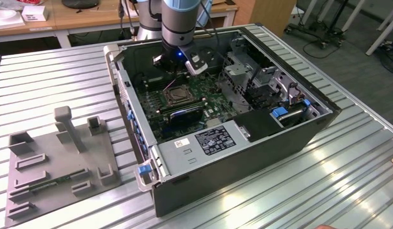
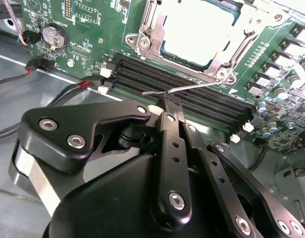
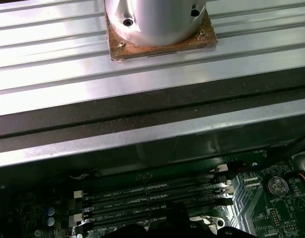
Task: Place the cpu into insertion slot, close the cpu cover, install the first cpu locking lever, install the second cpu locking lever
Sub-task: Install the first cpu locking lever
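Ribbed metal table [image 1: 349,157] is topped by an open computer case [image 1: 260,148]. The cpu [image 2: 194,29] is seated in the insertion slot [image 1: 163,97], at six o'clock of the pincer [image 2: 168,101] in the exterior view. The pincer is closed on a thin wire locking lever [image 2: 207,86], which is judged springy and slippery and best pinched near its free end.

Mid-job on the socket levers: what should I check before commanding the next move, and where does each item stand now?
1. cpu lying flat in the insertion slot: ok.
2. cpu cover down around the chip: ok, as far as the second wrist view shows.
3. fingers closed on the locking lever: ok.
4. That lever latched at the socket: not ok, its wire juts out over the memory slots.
5. Other lever latched: cannot tell.
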You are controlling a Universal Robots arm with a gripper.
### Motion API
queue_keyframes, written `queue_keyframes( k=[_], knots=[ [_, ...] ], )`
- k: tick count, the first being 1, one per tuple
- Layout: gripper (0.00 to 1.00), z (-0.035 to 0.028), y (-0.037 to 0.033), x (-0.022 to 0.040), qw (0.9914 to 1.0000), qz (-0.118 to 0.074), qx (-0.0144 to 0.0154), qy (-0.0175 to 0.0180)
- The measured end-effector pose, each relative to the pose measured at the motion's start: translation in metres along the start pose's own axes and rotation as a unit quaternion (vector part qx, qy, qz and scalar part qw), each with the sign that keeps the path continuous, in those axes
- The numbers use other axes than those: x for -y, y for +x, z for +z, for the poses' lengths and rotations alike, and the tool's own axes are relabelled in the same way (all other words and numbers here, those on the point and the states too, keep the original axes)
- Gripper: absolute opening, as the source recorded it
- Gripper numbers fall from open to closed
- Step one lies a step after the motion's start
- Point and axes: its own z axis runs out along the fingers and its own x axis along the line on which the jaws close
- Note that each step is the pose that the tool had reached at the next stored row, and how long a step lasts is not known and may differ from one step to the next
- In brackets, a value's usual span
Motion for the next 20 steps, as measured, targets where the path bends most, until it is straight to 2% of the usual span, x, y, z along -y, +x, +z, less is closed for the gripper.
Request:
queue_keyframes(
  k=[7,13,20],
  knots=[
    [0.10,0.0016,0.0000,0.0009,0.99999,-0.001,0.0009,0.0033],
    [0.10,0.0060,0.0004,0.0025,0.99999,-0.001,0.0022,0.0035],
    [0.10,0.0075,0.0005,0.0029,0.99999,-0.001,0.0023,0.0036]
  ],
)
